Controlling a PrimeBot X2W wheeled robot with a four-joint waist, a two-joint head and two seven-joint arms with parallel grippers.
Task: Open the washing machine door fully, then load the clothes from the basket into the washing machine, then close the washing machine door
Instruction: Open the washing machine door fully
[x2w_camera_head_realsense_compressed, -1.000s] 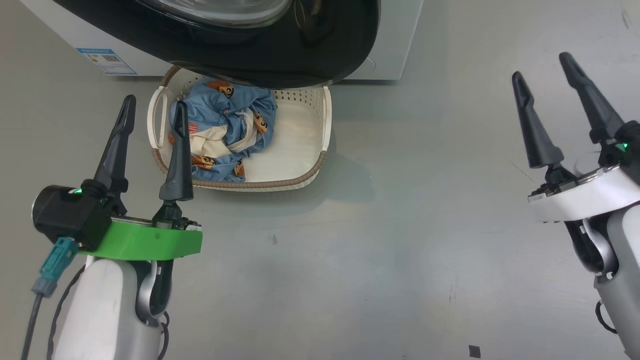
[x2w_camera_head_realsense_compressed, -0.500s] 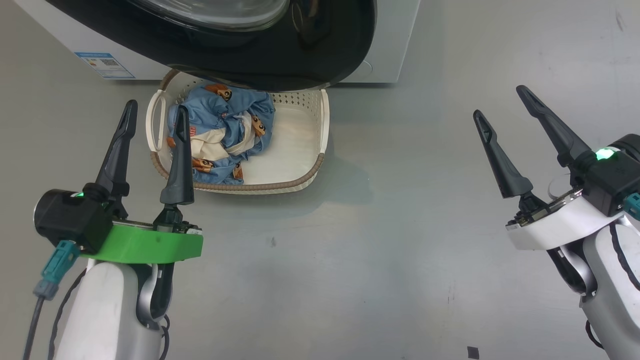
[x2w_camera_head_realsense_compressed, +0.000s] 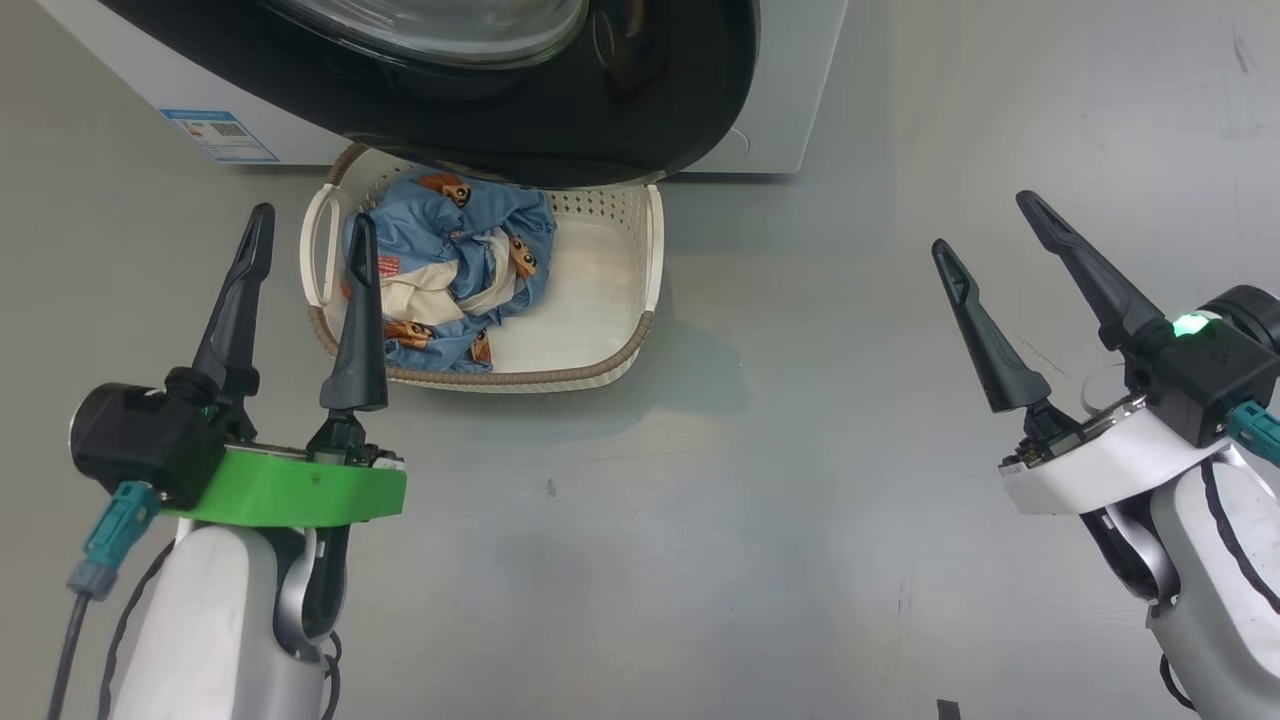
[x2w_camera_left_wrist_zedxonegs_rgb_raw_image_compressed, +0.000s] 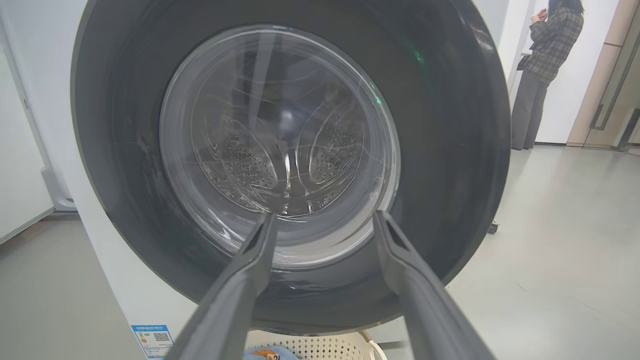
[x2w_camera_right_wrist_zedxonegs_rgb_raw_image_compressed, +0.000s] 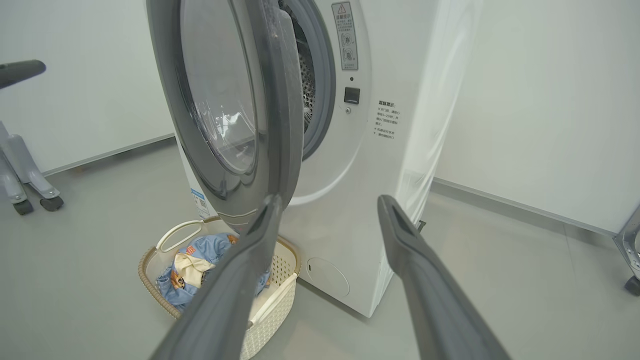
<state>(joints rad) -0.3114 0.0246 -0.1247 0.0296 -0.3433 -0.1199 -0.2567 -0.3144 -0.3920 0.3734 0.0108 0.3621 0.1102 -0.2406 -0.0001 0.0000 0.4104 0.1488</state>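
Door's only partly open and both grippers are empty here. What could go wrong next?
1. The washing machine door overhangs the far side of the basket, so the left gripper reaching for the clothes could knock its black rim.
2. The clothes lie in a loose bundle; one pinch may lift only part of it.

Left gripper (x2w_camera_left_wrist_zedxonegs_rgb_raw_image_compressed: 325, 216): both dark fingers spread wide apart, tips in front of the lower part of the washing machine door (x2w_camera_left_wrist_zedxonegs_rgb_raw_image_compressed: 450, 125).
Door: wide glossy black rim, clear glass bowl (x2w_camera_left_wrist_zedxonegs_rgb_raw_image_compressed: 280, 140) at centre. Perforated steel is visible through the glass.
Below the door: the basket (x2w_camera_left_wrist_zedxonegs_rgb_raw_image_compressed: 320, 345), perforated cream wall, with a scrap of the clothes (x2w_camera_left_wrist_zedxonegs_rgb_raw_image_compressed: 265, 354) in it.
Blue label (x2w_camera_left_wrist_zedxonegs_rgb_raw_image_compressed: 152, 340) on the washing machine (x2w_camera_left_wrist_zedxonegs_rgb_raw_image_compressed: 115, 270), lower left.
Far right: a person (x2w_camera_left_wrist_zedxonegs_rgb_raw_image_compressed: 542, 65) standing on the grey floor (x2w_camera_left_wrist_zedxonegs_rgb_raw_image_compressed: 560, 260).
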